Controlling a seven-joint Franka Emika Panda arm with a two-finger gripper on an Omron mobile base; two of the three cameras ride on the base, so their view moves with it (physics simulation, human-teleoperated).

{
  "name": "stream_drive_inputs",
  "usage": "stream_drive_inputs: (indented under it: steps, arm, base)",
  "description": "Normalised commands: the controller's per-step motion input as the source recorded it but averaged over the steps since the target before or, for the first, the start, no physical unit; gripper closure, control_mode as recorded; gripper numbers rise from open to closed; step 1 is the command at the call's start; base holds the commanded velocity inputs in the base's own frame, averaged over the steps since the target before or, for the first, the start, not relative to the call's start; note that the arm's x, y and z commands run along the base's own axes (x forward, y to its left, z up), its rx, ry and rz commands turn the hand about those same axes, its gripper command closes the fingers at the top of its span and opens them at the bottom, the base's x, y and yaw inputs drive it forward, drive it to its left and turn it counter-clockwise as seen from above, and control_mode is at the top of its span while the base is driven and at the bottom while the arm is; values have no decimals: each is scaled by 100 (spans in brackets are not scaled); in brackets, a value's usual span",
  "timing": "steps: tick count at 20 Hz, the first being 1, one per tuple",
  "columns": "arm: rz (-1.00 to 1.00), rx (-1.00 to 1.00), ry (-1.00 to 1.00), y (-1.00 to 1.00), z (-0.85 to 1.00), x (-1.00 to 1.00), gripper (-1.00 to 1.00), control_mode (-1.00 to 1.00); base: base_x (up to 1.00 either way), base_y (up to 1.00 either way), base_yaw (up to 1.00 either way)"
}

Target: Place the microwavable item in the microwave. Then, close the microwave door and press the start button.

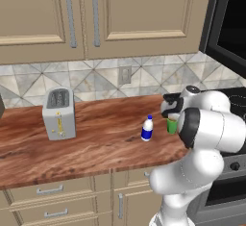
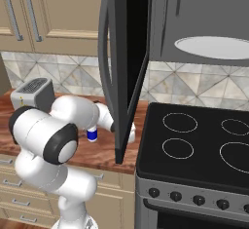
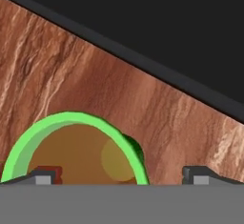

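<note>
The green cup [image 1: 171,125] with brownish contents stands on the wooden counter near its right end, beside the stove. My gripper [image 1: 171,116] hangs just above it, pointing down. In the hand view the cup's rim [image 3: 71,123] sits low and left; my gripper [image 3: 121,176] is open, one fingertip [image 3: 43,176] over the contents and the other outside the rim. The microwave [image 2: 194,13] hangs above the stove with its white turntable [image 2: 214,47] showing. The microwave door [image 2: 127,52] is swung wide open and hides my hand in the right base view.
A white bottle with a blue label [image 1: 147,128] stands just left of the cup. A toaster [image 1: 59,113] sits further left on the counter [image 1: 96,138]. The black stovetop [image 2: 194,140] lies right of the counter, under the microwave. Beige cabinets [image 1: 96,13] hang above.
</note>
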Motion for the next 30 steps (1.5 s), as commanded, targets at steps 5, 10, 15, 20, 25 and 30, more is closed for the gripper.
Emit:
stream_drive_inputs:
  steps: [5,10,15,20,25,30]
  arm:
    - [0,0,0,0,-31,0,100,-100]
    - [0,0,0,0,-18,0,100,-100]
    - [0,0,0,0,-5,0,100,-100]
    - [0,0,-4,0,7,-1,100,-100]
    - [0,0,-17,6,57,-20,100,-100]
    - [0,-4,-27,35,81,-30,100,-100]
  base:
    - [0,0,0]
    - [0,0,0]
    - [0,0,0]
    - [0,0,0]
    - [0,0,0]
    - [0,0,0]
